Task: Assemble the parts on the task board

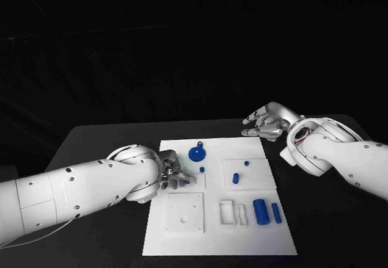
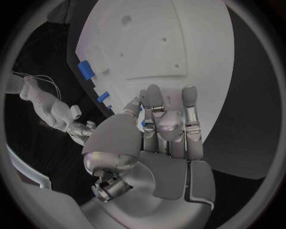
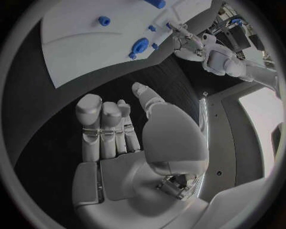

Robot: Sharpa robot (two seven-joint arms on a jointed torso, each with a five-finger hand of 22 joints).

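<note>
We see the task board lying flat in the middle of the black bench, between the two arms. The left hand sits over the board's left edge with its fingers curled in; just beyond its fingertips stands a small blue peg, and a little farther off a round blue knob. In the head view we cannot tell whether this hand holds anything. The left wrist view brings it closer: a speck of blue shows between thumb and fingers, yet whether it is gripped or merely lies behind them we cannot say.

The right hand hovers off the board's far right corner, above bare bench, holding nothing. Its wrist view shows the palm turned to the camera, fingers side by side and gently bent, thumb apart.

Nearer the robot than the right hand, a raised square block carries two small blue pieces. Between the arms, toward the robot, lie a square white plate, a white slotted frame, and two blue cylinders side by side.
</note>
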